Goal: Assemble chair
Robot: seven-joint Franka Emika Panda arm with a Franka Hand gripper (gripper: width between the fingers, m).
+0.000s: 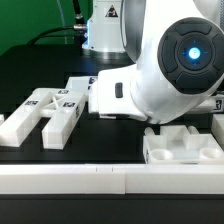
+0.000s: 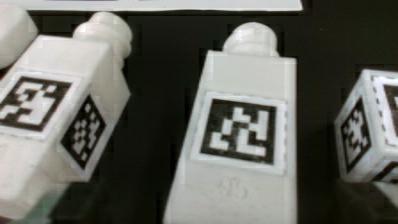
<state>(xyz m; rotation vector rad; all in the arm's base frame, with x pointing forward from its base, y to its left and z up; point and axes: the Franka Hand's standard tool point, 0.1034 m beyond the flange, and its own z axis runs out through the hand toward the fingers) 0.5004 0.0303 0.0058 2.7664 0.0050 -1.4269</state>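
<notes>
Nearest to us, a low matte white plastic rail runs along the near edge of the black table; we take it for a stop to square parts against. Just behind it, on the exterior view's right, the chair's matte white slotted seat block lies flat with its recesses up, probably so pegs can drop in from above. Farther back, on the exterior view's left, the chair's other loose parts, blocky white tagged bars, lie side by side with their square black-and-white tags facing up, we think so that the cameras can read them. The glossy white gripper hangs at their far right end. The wrist view looks at a slant down on the middle peg-tipped bar, which dark gaps part from one neighbouring bar and another tagged piece, room enough, we judge, for fingers to slip in. The claw is spread
</notes>
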